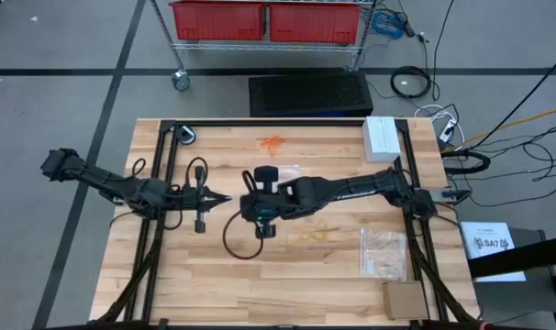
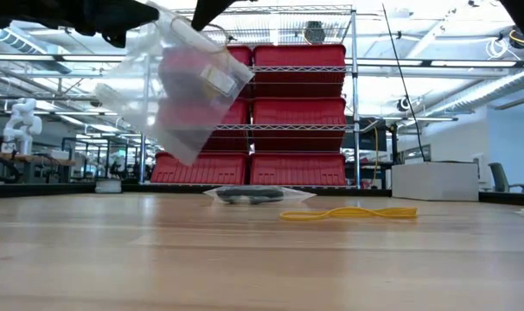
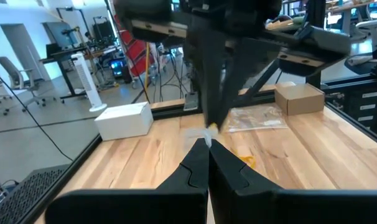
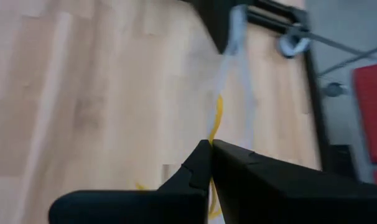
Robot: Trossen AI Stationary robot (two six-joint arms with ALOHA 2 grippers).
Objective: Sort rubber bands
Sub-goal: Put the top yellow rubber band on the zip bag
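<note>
1. Table (image 1: pixel 168 284): fills the middle of the high view and serves as the sorting ground, with colours kept well apart.
2. Left gripper (image 3: pixel 207 144): reaches in from frame left to centre, jaws pressed together on one edge of the bag.
3. Right gripper (image 4: pixel 210 146): comes in from frame right and meets the left nearly tip to tip, jaws likewise pinched on the bag's other edge, likely to pull the mouth apart.
4. Bag (image 2: pixel 171 95): hangs tilted at upper left of the low view, clear of the wood, lifted so it can be filled.
5. Yellow bands (image 2: pixel 348 212): lie loose on the wood, right of centre, low view, probably next for bagging.
6. Black bands (image 2: pixel 245 196): appear already bagged, flat at centre.
7. Orange bands (image 1: pixel 273 142): sit loose near the table's top edge, apart from the rest.
</note>
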